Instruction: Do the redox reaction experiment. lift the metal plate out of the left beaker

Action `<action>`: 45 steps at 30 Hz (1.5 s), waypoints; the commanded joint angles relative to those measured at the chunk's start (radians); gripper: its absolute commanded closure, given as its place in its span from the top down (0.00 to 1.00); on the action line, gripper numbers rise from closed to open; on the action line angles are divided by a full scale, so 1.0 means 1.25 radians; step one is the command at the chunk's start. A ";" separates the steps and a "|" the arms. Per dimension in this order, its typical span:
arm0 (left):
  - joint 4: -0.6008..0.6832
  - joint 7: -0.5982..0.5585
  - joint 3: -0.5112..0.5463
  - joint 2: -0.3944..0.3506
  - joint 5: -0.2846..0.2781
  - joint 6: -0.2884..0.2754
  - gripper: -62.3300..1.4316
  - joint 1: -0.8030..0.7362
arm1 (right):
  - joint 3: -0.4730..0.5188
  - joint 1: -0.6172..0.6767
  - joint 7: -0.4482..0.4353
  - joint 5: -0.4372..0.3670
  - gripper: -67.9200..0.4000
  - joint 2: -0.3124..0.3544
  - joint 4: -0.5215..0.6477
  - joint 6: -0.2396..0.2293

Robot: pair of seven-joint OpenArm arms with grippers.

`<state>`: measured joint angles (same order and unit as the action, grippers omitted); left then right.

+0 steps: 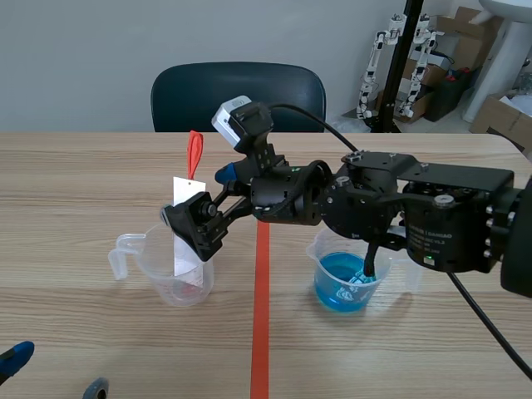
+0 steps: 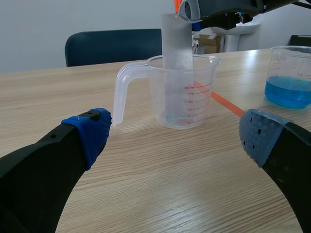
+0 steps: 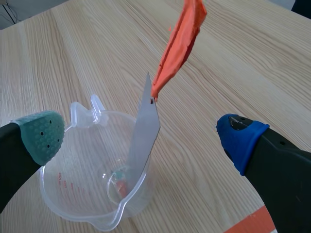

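The metal plate (image 1: 184, 224) (image 3: 145, 131) is a thin grey strip with an orange tag (image 1: 194, 154) (image 3: 180, 43) at its top. It stands tilted inside the clear left beaker (image 1: 179, 278) (image 3: 77, 194), with its lower end on the bottom. My right gripper (image 1: 206, 204) (image 3: 141, 138) has reached across the table and hovers open over the beaker. The plate stands between its fingers without touching either pad. My left gripper (image 1: 54, 374) (image 2: 175, 136) is open low at the table's near left, facing the beaker (image 2: 184, 92) and plate (image 2: 176, 48) from a distance.
A second beaker (image 1: 345, 278) (image 2: 289, 77) holding blue liquid stands right of the orange tape line (image 1: 261, 316), under the right arm. A dark chair (image 1: 237, 96) stands behind the table. Boxes and robot parts stand at the back right.
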<state>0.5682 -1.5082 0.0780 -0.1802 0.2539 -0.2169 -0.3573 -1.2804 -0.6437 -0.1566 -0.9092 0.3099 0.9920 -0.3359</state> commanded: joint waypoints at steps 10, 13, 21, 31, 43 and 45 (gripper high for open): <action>0.006 -0.037 0.005 -0.005 -0.005 -0.002 0.89 -0.004 | 0.006 -0.032 0.008 -0.009 0.97 -0.041 0.012 -0.002; 0.006 -0.037 0.005 -0.005 -0.005 -0.002 0.89 -0.004 | 0.006 -0.032 0.025 -0.010 0.81 -0.049 0.011 -0.001; 0.006 -0.037 0.005 -0.005 -0.005 -0.002 0.89 -0.004 | 0.006 -0.032 0.056 -0.034 0.56 -0.049 0.011 0.033; 0.006 -0.037 0.005 -0.005 -0.005 -0.002 0.89 -0.004 | 0.006 -0.032 0.070 -0.033 0.24 -0.046 0.011 0.032; 0.006 -0.037 0.005 -0.005 -0.005 -0.002 0.89 -0.004 | 0.006 -0.032 0.047 0.023 0.02 -0.040 0.011 0.031; 0.006 -0.037 0.005 -0.005 -0.005 -0.002 0.89 -0.004 | 0.006 -0.032 0.047 0.025 0.02 -0.040 0.011 0.021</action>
<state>0.5682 -1.5082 0.0780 -0.1802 0.2539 -0.2169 -0.3573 -1.2804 -0.6537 -0.0883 -0.8795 0.2581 0.9924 -0.3050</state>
